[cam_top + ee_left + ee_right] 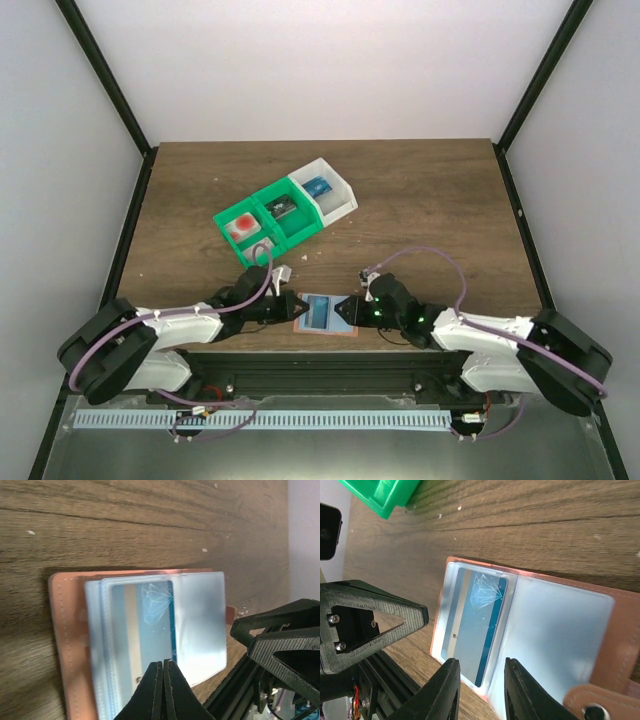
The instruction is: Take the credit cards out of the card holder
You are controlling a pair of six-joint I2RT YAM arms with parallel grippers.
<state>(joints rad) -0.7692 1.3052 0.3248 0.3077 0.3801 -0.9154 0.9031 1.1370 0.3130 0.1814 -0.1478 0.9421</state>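
Note:
The card holder (303, 326) lies open on the table between my two grippers, salmon-brown with clear sleeves. A pale blue credit card (150, 625) with a diamond print sits in a sleeve; it also shows in the right wrist view (477, 625). My left gripper (163, 663) is shut, its tips over the card's near edge, nothing seen between the jaws. My right gripper (481, 672) is open, its fingers (447, 685) straddling the card's near end above the holder's rim (622, 630). In the top view the left gripper (296, 307) and right gripper (346, 311) flank the holder.
A green-and-white four-compartment bin (285, 210) with small red, black and blue blocks stands behind the holder; its green corner shows in the right wrist view (380, 495). The table's near edge and black rail (320, 360) run just below the holder.

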